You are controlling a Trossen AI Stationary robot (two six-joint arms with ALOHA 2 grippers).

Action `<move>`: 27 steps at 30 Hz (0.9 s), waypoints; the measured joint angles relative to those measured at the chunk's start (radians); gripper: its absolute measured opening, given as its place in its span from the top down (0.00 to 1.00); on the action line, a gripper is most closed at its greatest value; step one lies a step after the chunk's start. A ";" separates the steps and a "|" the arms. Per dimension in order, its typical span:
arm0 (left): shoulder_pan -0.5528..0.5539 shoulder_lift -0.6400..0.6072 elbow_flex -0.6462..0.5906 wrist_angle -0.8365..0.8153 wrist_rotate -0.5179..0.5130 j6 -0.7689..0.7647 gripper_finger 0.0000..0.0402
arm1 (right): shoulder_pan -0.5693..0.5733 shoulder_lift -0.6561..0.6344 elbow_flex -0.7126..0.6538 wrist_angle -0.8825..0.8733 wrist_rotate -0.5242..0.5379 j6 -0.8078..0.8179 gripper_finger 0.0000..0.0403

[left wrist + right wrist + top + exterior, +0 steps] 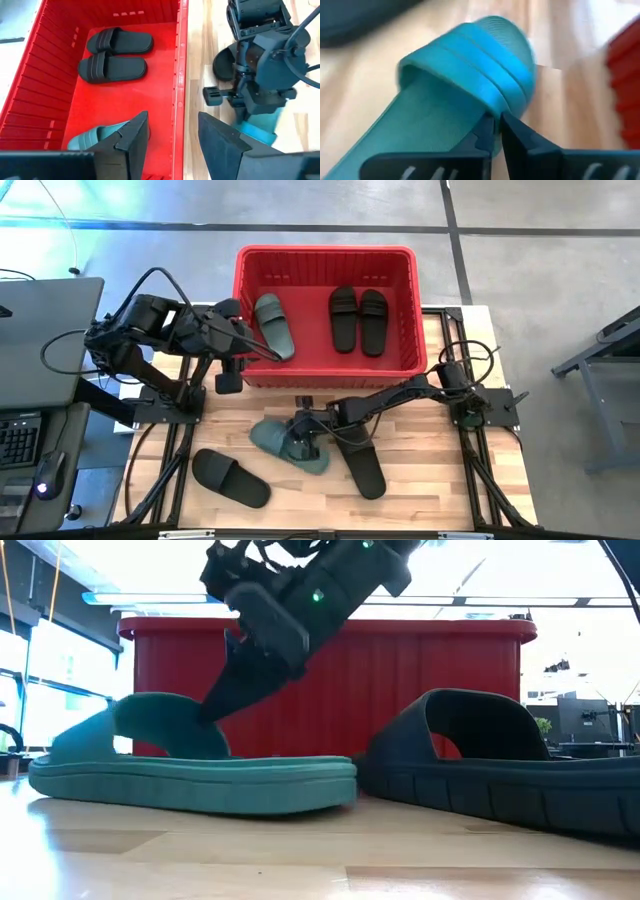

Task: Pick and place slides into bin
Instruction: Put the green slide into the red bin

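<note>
I have the right pincer (300, 442) down on the green slide (288, 444) that lies on the wooden surface (430, 480) in front of the bin (325, 255); through the right wrist camera its two fingers (512, 137) sit nearly together, pinched on the near edge of that slide's strap (470, 60). From the low camera the slide's sole (190, 785) rests flat on the surface, with the pincer coming down onto the strap from above. Just beside it on the right arm's side lies a black slide (362, 465), close to the green one's edge, and another black slide (231, 477) lies on its own nearer the front left corner. The red bin stands at the far edge of the surface and already holds three slides: a second green slide (273, 326) toward its left end, and a pair of black slides (358, 319) lying side by side toward its right. My left pincer (232, 365) hangs over the bin's near left corner, its fingers (220, 145) spread apart and gripping nothing, straddling the bin's rim in the left wrist camera.
</note>
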 joint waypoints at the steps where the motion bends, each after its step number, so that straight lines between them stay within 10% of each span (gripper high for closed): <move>1: 0.000 0.000 0.000 0.000 0.000 0.001 0.61 | 0.001 0.000 0.006 -0.004 -0.028 0.017 0.97; 17: 0.000 -0.002 0.007 -0.007 0.000 0.009 0.61 | 0.012 -0.185 0.284 -0.453 -0.065 0.114 0.99; 27: 0.000 -0.005 0.184 -0.001 -0.018 0.050 0.61 | -0.035 -0.249 0.723 -0.877 0.256 0.103 1.00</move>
